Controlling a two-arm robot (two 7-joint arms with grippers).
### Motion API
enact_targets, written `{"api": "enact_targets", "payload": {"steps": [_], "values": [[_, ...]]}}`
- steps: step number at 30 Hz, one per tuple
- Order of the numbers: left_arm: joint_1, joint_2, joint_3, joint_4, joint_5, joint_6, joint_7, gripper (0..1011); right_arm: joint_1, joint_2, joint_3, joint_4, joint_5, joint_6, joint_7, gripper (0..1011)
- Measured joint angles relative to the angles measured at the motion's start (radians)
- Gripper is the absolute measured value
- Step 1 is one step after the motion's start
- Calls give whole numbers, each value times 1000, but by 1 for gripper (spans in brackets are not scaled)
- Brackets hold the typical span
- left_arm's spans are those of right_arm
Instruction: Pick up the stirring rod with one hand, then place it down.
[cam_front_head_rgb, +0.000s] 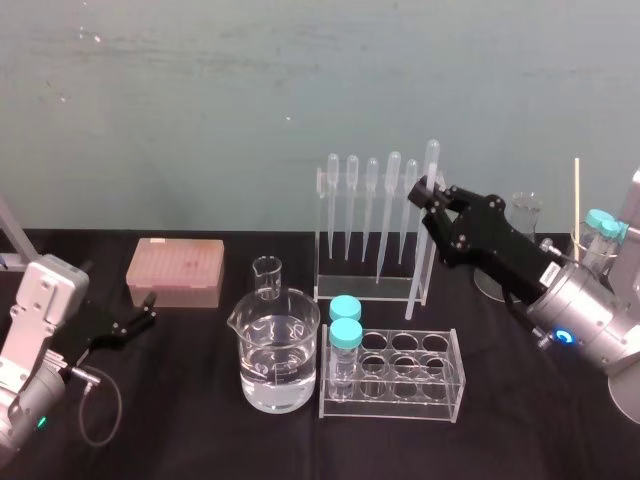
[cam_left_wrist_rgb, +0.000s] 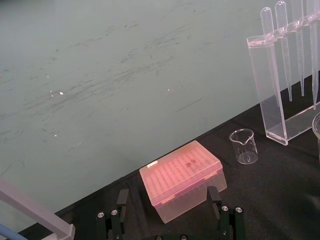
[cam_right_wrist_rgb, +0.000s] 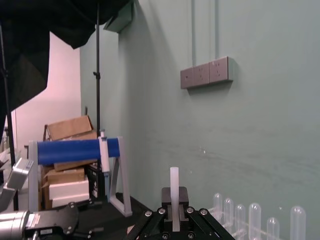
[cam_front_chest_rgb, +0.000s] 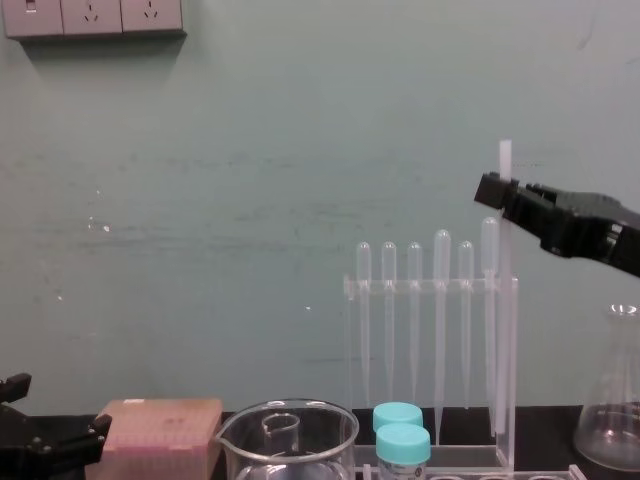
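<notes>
whitish, see-through stirring rod (cam_front_chest_rgb: 505, 158) stands close to upright just beside the right end of the pipette rack (cam_front_head_rgb: 360, 288). the right gripper (cam_front_head_rgb: 430, 193) has it pinched near the top, jaws closed on it. i can't tell if the lower end touches the black table (cam_front_head_rgb: 180, 430). the left gripper (cam_front_head_rgb: 143, 316) rests low at the table's left, jaws apart and empty, near the pink tip box (cam_front_head_rgb: 175, 272).

Six bulb-topped pipettes (cam_front_chest_rgb: 441, 300) hang in one clear stand (cam_front_head_rgb: 366, 291), and there is one stirring rod (cam_front_chest_rgb: 505, 155). Two beakers are in view, one large (cam_front_head_rgb: 275, 350) and one small (cam_front_head_rgb: 267, 278). Two teal-capped tubes (cam_front_head_rgb: 345, 335) sit in one tube rack (cam_front_head_rgb: 440, 385). There is one pink box (cam_front_head_rgb: 175, 272) and one conical flask (cam_front_chest_rgb: 610, 420).
</notes>
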Motion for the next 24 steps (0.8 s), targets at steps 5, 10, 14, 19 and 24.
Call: {"api": "enact_targets", "payload": {"steps": [5, 10, 14, 19, 24], "values": [[0, 0, 0, 0, 0, 0, 0, 1000, -3, -1, -9, 12, -15, -4, 0, 67], [0, 0, 0, 0, 0, 0, 0, 1000, -3, -7, -15, 28, -32, -10, 0, 67], [0, 0, 0, 0, 0, 0, 0, 1000, -1, -10, -18, 40, -44, -17, -1, 67], [0, 0, 0, 0, 0, 0, 0, 1000, 4, -20, -21, 62, -60, -26, -2, 67], [0, 0, 0, 0, 0, 0, 0, 1000, 7, -30, -25, 82, -74, -31, -8, 67]]}}
